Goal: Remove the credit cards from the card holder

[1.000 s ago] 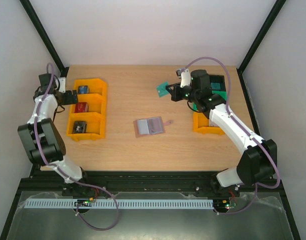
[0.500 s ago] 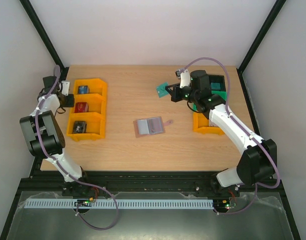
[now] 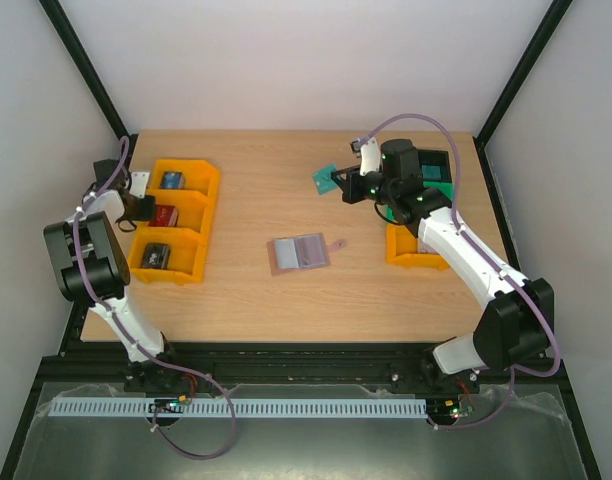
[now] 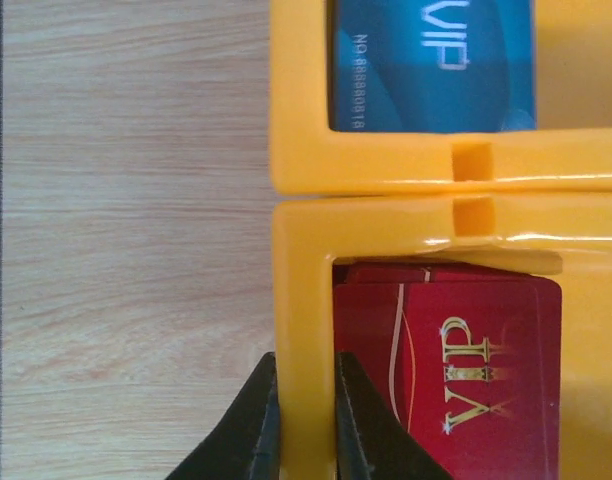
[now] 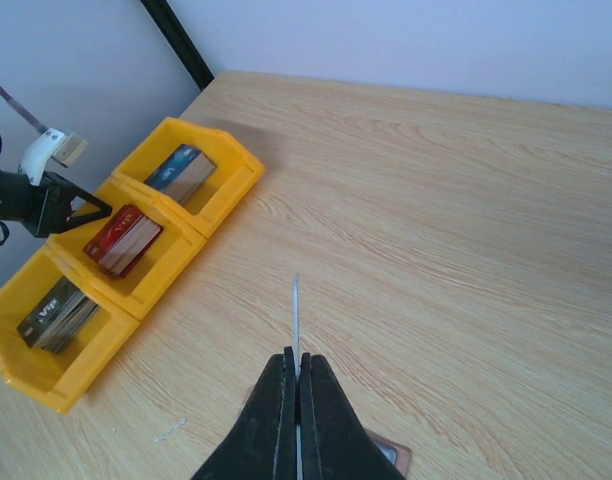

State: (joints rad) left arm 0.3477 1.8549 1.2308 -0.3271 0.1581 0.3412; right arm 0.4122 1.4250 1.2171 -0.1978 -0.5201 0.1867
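Light wood-grain table. Lying on it: open card holder near centre, pale inside facing up; three-compartment orange bin at 9 o'clock, slightly skewed; second orange bin at 3 o'clock; dark bin at 2 o'clock.

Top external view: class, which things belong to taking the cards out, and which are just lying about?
Job: card holder; teal card in the right arm's fingers.
Lying about: orange bins; red cards; blue cards.
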